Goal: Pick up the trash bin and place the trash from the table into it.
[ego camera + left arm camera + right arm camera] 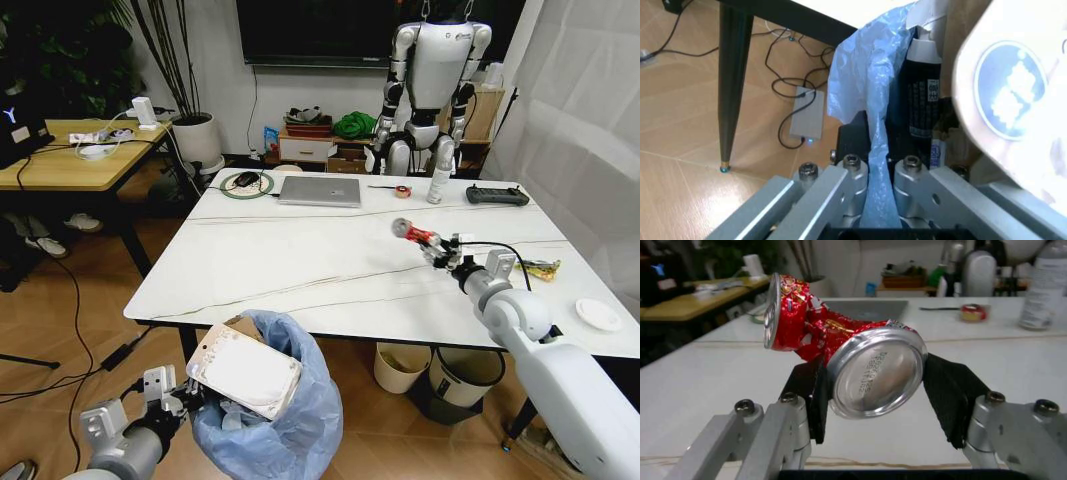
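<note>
We hold the bin [275, 420] below the near edge of the table [300, 260], left of centre, its blue bag billowing over the rim. Our left gripper [881, 172] is pinched on the bag's plastic at the bin's edge. A white packet [244, 371] and brown cardboard [243, 326] stick out of the bin. Our right gripper [873, 402] hangs above the table's right half, pressed onto a crushed red can [840, 355]. A wrapper [541, 268] lies near the table's right edge.
</note>
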